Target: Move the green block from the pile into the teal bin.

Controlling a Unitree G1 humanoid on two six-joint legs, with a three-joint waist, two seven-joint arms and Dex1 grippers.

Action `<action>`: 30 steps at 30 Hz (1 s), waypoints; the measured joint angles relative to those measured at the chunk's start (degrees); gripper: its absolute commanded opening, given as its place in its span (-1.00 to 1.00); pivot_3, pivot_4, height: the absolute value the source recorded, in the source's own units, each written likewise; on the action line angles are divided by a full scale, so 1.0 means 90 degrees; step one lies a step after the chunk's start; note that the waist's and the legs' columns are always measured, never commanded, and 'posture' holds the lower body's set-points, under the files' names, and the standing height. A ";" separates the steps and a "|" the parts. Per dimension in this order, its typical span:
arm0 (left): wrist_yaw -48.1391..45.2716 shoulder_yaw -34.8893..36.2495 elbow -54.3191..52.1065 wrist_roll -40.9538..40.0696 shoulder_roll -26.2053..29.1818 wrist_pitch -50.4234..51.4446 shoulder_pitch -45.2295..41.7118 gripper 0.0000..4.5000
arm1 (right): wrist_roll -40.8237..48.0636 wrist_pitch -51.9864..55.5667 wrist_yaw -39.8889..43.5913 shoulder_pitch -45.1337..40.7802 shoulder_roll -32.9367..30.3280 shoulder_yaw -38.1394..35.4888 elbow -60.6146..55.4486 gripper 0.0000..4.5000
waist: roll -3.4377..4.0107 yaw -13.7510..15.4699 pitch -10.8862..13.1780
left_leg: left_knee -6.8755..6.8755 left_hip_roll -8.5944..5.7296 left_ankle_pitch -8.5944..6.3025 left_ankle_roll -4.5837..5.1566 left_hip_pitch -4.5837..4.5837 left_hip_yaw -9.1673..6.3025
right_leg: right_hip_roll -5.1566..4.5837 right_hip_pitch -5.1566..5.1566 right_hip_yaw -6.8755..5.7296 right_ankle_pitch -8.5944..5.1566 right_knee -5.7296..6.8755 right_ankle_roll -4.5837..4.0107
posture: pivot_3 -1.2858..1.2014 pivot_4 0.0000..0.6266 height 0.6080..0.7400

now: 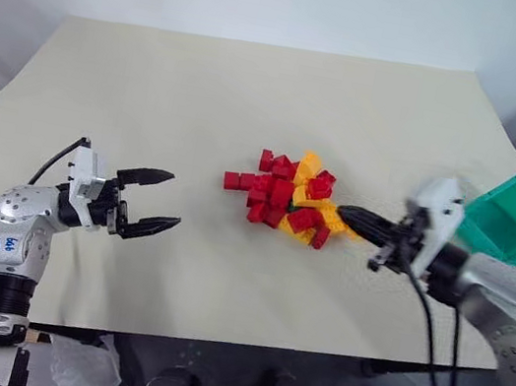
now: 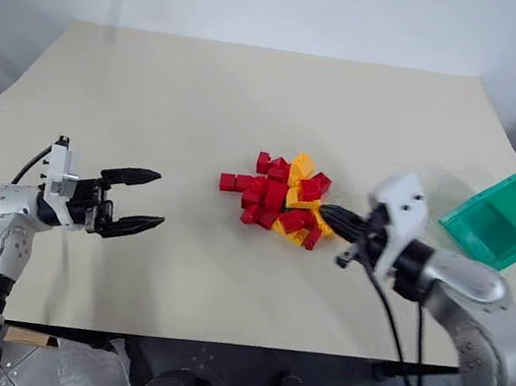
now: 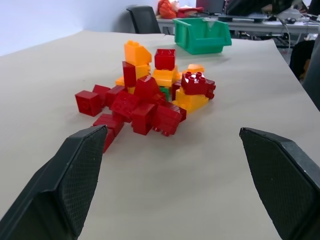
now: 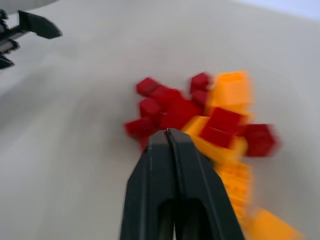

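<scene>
The small dark-green studded plastic brick sits deep in the middle of the heap, only a sliver of it showing between red and orange pieces in the left wrist view. Around it lies the loose pile of studded plastic toy bricks, mostly red with a smaller share of yellow-orange; a rough count gives some two dozen, though many overlap too much to count exactly. They are hard, glossy, boxy shapes with round studs, lying at all angles on the matte beige table covering.

The right gripper, two black fingers pressed flat together with nothing between them, points at the pile's right edge, its tips just beside the outer orange bricks. Behind it, near the table's right edge, stands the one teal thin-walled rectangular plastic bin, tilted.

The left gripper hangs well apart on the pile's left, its two textured black fingers spread wide and holding nothing.
</scene>
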 measured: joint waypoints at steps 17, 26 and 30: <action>-0.0328 -0.0029 -0.0192 -0.0083 -0.0198 -0.0045 -0.0404 1.00 | -0.2191 -0.0483 -0.1371 -0.2042 0.2095 0.2196 0.3189 -0.99 | -0.0004 -0.0200 -0.0001 | -0.0005 -0.0005 0.0000 -0.0001 -0.0021 0.0084 | 0.0005 -0.0028 -0.0002 0.0005 0.0001 0.0012 | 0.03 -0.52 1.00; -0.0262 0.0009 -0.0296 -0.0093 -0.0206 -0.0055 -0.0219 1.00 | -0.2980 -0.1578 -0.1049 -0.2370 0.1849 0.1828 0.4543 -0.99 | -0.0004 -0.0187 -0.0001 | -0.0009 -0.0002 0.0002 -0.0004 -0.0017 0.0085 | 0.0005 -0.0028 -0.0001 0.0006 0.0002 0.0013 | 0.03 -0.52 1.00; -0.0217 0.0009 -0.0296 -0.0093 -0.0232 -0.0085 -0.0219 1.00 | -0.3122 -0.1571 -0.0848 -0.2275 0.1583 0.1634 0.4500 -0.99 | -0.0004 -0.0200 -0.0001 | -0.0009 0.0000 0.0002 -0.0004 -0.0016 0.0086 | 0.0006 -0.0029 -0.0001 0.0006 0.0002 0.0013 | 0.03 -0.52 1.00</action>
